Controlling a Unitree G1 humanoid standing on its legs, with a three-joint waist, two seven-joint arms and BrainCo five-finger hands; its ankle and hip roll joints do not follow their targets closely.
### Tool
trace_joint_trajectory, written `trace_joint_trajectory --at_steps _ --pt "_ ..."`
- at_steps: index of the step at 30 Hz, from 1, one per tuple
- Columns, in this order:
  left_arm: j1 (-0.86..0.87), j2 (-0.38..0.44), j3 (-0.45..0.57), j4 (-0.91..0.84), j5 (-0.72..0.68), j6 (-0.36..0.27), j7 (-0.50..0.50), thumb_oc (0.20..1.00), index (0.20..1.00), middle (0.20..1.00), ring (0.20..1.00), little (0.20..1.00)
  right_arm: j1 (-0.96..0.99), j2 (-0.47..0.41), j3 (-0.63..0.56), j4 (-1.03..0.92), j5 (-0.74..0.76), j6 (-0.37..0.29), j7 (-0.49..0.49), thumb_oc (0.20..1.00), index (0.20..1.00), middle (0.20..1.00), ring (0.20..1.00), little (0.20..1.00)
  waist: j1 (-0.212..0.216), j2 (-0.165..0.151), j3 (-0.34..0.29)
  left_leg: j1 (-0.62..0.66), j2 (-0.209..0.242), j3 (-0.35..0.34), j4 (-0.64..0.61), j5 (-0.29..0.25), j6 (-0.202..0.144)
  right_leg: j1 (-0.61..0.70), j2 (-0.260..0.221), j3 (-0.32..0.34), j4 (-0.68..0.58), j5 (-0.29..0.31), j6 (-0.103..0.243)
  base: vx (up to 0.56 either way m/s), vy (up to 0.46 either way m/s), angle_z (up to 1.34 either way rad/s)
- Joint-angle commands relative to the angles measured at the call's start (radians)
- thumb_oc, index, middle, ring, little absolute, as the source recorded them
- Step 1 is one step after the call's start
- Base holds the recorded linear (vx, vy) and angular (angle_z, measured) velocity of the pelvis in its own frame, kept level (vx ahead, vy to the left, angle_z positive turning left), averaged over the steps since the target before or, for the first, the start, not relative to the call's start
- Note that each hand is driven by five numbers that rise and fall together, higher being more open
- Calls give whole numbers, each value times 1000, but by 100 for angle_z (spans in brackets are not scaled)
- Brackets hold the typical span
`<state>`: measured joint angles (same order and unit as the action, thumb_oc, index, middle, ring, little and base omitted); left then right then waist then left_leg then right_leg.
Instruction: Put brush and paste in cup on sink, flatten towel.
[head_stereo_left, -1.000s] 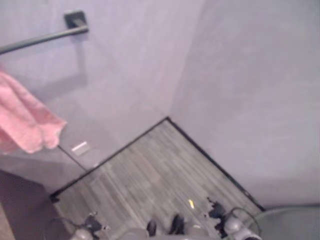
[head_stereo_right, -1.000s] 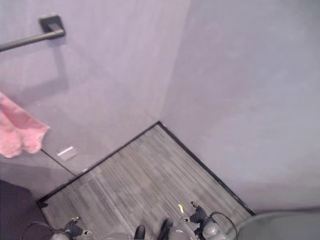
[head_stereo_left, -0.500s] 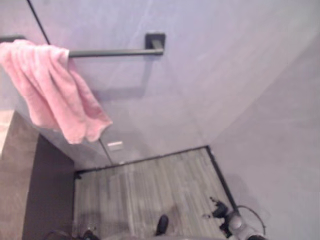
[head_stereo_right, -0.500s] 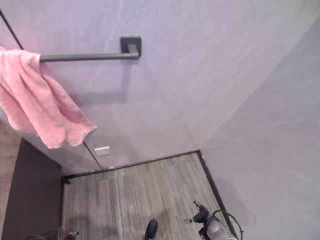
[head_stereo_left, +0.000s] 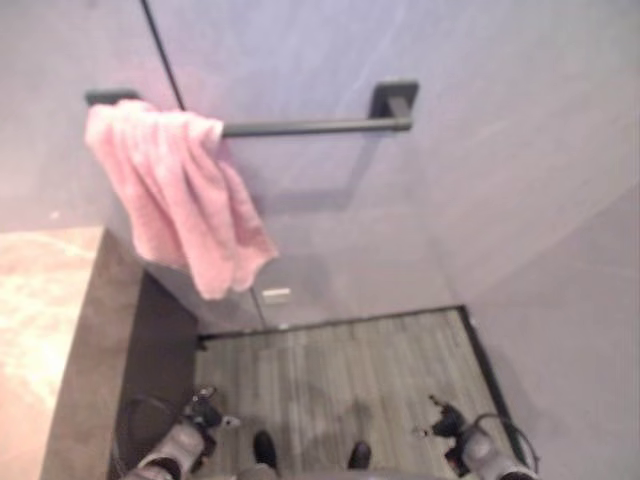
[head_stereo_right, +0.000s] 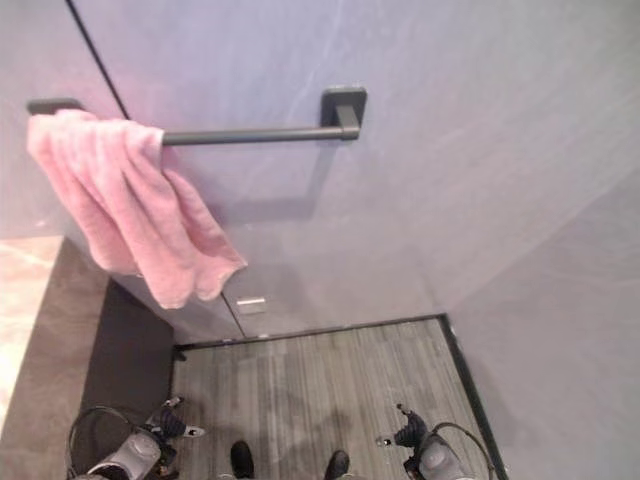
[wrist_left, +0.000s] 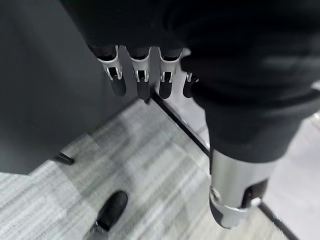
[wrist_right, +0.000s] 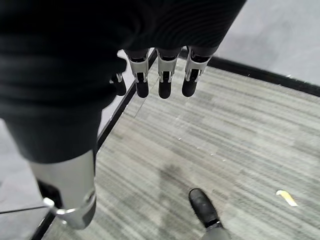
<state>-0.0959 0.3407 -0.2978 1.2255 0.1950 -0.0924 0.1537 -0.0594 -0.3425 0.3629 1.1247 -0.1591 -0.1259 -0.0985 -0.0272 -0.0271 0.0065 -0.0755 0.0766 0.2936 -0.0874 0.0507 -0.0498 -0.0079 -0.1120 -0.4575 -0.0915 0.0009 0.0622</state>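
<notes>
While the pink terry towel (head_stereo_right: 130, 205) hangs bunched at one end of the dark metal wall rail (head_stereo_right: 250, 133), left hand (wrist_left: 145, 75) and right hand (wrist_right: 160, 75) dangle relaxed and empty, so flattening likely needs a reach up.

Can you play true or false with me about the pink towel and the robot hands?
1. The towel hangs bunched at one end of the bar. True.
2. The towel lies on the floor. False: it hangs on the bar, above the floor.
3. The left robot hand holds the towel. False: its fingers hang straight over the floor, holding nothing.
4. The right robot hand has straight fingers and holds nothing. True.
5. The towel is spread flat along the whole bar. False: it is bunched at one end, and the rest of the bar is bare.
</notes>
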Motion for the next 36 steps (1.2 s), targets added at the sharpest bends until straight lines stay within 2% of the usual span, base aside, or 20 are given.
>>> trace_joint_trajectory --at_steps 1,4,9,11,12,13,15,19,20,23,25,26,27,28,30,31,32,33,34,36 --pt "32 -2 40 64 7 -9 20 1000 1000 1000 1000 1000 -34 -25 -7 -5 -23 -14 -18 1000 1000 1000 1000 1000 22 -12 -6 40 36 -61 0 -21 -23 -12 34 9 76 -44 28 51 90 -11" --pt "54 -8 44 66 12 -13 22 1000 1000 1000 1000 1000 -30 -19 -4 -3 -21 -22 -16 1000 1000 1000 1000 1000 30 -9 -5 53 34 -64 0 -22 -21 -1 34 14 68 -42 29 22 15 -21" --pt "97 -7 56 -7 -24 -50 28 1000 1000 1000 1000 1000 -11 -17 5 -25 -1 -47 -10 1000 1000 1000 1000 1000 51 -23 14 46 50 -96 9 33 -37 7 60 25 35 -43 16 19 -81 -2" --pt "117 -1 54 -79 -40 -68 26 1000 1000 1000 1000 1000 -16 -26 12 -54 9 -57 -6 1000 1000 1000 1000 1000 70 -36 40 -14 47 -140 134 5 -32 12 61 36 27 -47 6 -27 -72 0" --pt "117 -1 54 -80 -40 -68 26 1000 1000 1000 1000 1000 -16 -26 12 -54 9 -57 -6 1000 1000 1000 1000 1000 70 -36 40 -15 47 -140 135 5 -32 11 62 36 27 -47 6 -14 -16 -8" --pt "125 6 52 -119 -54 -74 23 1000 1000 1000 1000 1000 -22 -33 16 -60 10 -58 -3 1000 1000 1000 1000 1000 82 -40 55 -48 26 -172 163 -7 -27 26 57 24 13 -50 4 5 44 -13" --pt "111 4 42 -113 -53 -75 23 1000 1000 1000 1000 1000 -42 -38 13 -35 8 -54 -9 1000 1000 1000 1000 1000 84 -38 54 -88 -22 -196 123 -27 -9 31 42 -6 5 -42 15 21 106 4" --pt "109 2 16 -135 -29 -79 23 1000 1000 1000 1000 1000 -73 -38 9 -30 5 -51 -17 1000 1000 1000 1000 1000 110 -27 42 -118 -76 -232 105 -40 4 28 31 -11 29 -49 25 97 190 48" --pt "115 5 20 -142 -25 -82 24 1000 1000 1000 1000 1000 -93 -37 17 -42 4 -52 -12 1000 1000 1000 1000 1000 117 -24 41 -101 -82 -236 109 -64 15 29 23 -6 56 -62 27 175 344 -13" --pt "145 33 30 -223 -17 -85 23 1000 1000 1000 1000 1000 -120 -18 -8 -38 29 -55 -14 1000 1000 1000 1000 1000 140 -9 51 -47 -105 -246 151 -134 69 12 -39 10 260 -96 44 172 371 -22" --pt "174 68 31 -285 2 -89 23 1000 1000 1000 1000 1000 -120 -17 -22 -87 49 -59 -15 1000 1000 1000 1000 1000 134 -1 71 -16 -131 -253 163 -157 113 -56 -90 66 452 -24 74 87 384 -30" --pt "184 99 18 -354 14 -88 12 1000 1000 1000 1000 1000 -123 -22 -30 -100 58 -63 -13 1000 1000 1000 1000 1000 114 13 104 -5 -150 -265 179 -149 143 -125 -104 119 600 34 69 26 294 -19" --pt "185 99 18 -355 14 -87 12 1000 1000 1000 1000 1000 -123 -22 -30 -100 58 -63 -13 1000 1000 1000 1000 1000 115 11 103 -6 -152 -264 180 -149 143 -128 -106 121 603 32 69 -19 221 0" --pt "197 119 15 -389 25 -90 5 1000 1000 1000 1000 1000 -119 -30 -37 -140 63 -65 -13 1000 1000 1000 1000 1000 105 20 117 -3 -156 -277 188 -150 151 -166 -97 156 654 30 66 42 95 41" --pt "219 140 10 -435 42 -97 -9 1000 1000 1000 1000 1000 -101 -43 -52 -193 74 -73 -13 1000 1000 1000 1000 1000 93 30 117 14 -155 -288 178 -149 151 -188 -81 180 610 10 59 109 96 45" --pt "230 153 12 -466 48 -101 -15 1000 1000 1000 1000 1000 -98 -44 -60 -193 80 -74 -13 1000 1000 1000 1000 1000 97 36 113 23 -149 -289 167 -149 148 -184 -92 157 560 7 60 196 0 24" --pt "262 182 22 -535 48 -110 -32 1000 1000 1000 1000 1000 -94 -45 -64 -216 86 -77 -7 1000 1000 1000 1000 1000 104 51 115 39 -118 -290 156 -155 133 -162 -118 129 393 29 70 156 -22 9" --pt "263 182 23 -537 48 -109 -33 1000 1000 1000 1000 1000 -93 -45 -64 -217 86 -76 -7 1000 1000 1000 1000 1000 103 52 114 37 -117 -290 156 -154 133 -160 -116 127 386 33 69 149 -99 -1" --pt "273 211 24 -593 52 -113 -41 1000 1000 1000 1000 1000 -79 -54 -67 -247 80 -79 -5 1000 1000 1000 1000 1000 93 48 118 35 -111 -300 165 -157 124 -154 -99 178 258 69 80 118 -123 -6" --pt "300 257 38 -678 63 -126 -66 1000 1000 1000 1000 1000 -39 -70 -82 -310 65 -80 -3 1000 1000 1000 1000 1000 97 32 115 42 -104 -307 179 -174 108 -116 -90 174 189 55 101 234 -218 10"
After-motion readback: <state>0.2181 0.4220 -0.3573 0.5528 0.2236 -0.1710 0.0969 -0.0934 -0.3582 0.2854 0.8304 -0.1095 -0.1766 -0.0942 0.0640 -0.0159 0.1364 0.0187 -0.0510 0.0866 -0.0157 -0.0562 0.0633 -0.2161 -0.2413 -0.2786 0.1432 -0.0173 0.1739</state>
